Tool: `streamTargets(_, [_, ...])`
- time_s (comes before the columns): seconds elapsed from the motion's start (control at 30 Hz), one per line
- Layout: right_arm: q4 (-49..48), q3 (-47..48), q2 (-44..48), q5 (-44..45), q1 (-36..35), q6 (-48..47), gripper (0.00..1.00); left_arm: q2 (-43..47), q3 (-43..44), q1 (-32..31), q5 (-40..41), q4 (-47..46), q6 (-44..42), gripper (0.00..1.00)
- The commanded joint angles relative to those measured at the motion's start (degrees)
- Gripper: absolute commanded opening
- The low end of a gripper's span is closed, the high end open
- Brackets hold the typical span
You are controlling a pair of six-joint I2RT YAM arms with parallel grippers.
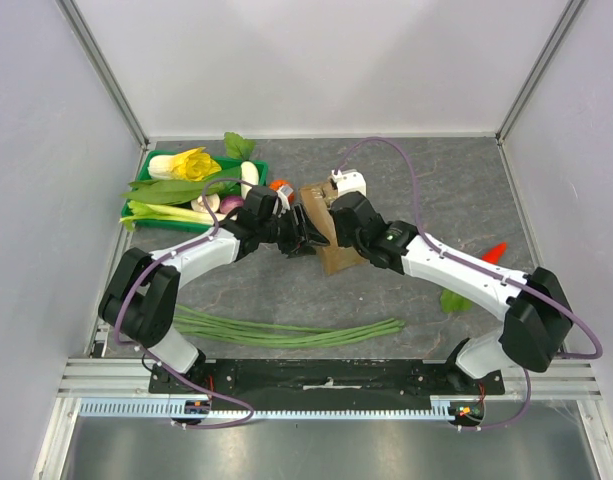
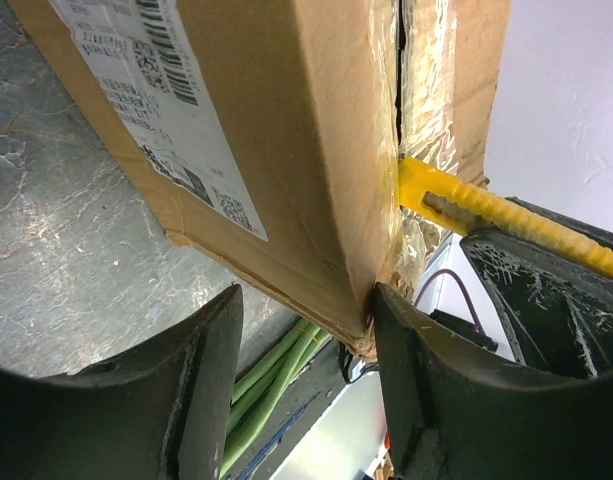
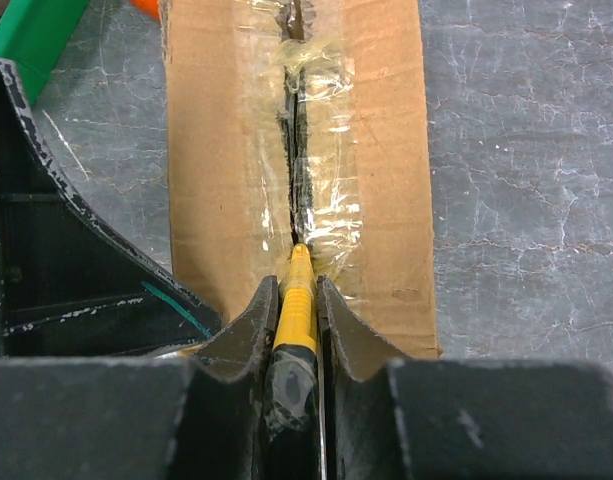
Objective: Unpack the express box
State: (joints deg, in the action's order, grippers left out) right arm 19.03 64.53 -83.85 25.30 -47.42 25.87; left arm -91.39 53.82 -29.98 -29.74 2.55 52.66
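From above, a dark grey, stone-patterned worktop (image 1: 416, 180) sits inside pale walls framed by aluminium rails. The small brown corrugated cardboard express box (image 1: 334, 258) lies mid-worktop, nearer the far edge, with both arms meeting over it. The left gripper (image 1: 299, 237) is at its left side and the right gripper (image 1: 338, 222) is above it. A green plastic tray (image 1: 136, 192) of leafy vegetables fills the far left corner. A bundle of long green beans (image 1: 286, 330) stretches along the near edge, and a red chilli (image 1: 494, 250) and a green leaf (image 1: 453, 300) lie toward the right edge.

In the left wrist view, the express box (image 2: 296, 150) fills the frame, its white printed label (image 2: 156, 110) facing the camera above the grey worktop (image 2: 46, 250). The left gripper (image 2: 306, 300) has its jaws standing apart, one finger at the box's lower corner. The beans show through the gap, so nothing is clamped. A yellow utility knife (image 2: 466, 205) enters the taped seam.

In the right wrist view, the right gripper (image 3: 294, 290) has its jaws narrow and pinching the yellow knife (image 3: 296, 290). The knife's tip sits in the split seam under clear tape (image 3: 331, 150) on the box (image 3: 211, 150). Grey worktop (image 3: 526, 150) lies to the right, and a corner of the green tray (image 3: 31, 30) shows at upper left.
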Motion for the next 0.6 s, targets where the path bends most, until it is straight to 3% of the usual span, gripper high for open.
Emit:
streamTargets(0.0, [0.3,4.3,0.1,1.0,-0.2,0.1,0.0,-0.9,-0.6,-0.6,-1.2,1.8,-1.8,0.6])
streamTargets(0.4, [-2.0,9.7,2.8,2.3,-0.1,-5.4,0.0,1.8,-1.3,-1.0,-0.1,1.9,-1.8,0.63])
streamTargets(0.57, [5.8,10.1,5.7,-0.5,-0.3,-3.7,0.0,2.7,-1.4,-1.4,0.0,0.3,0.6,0.68])
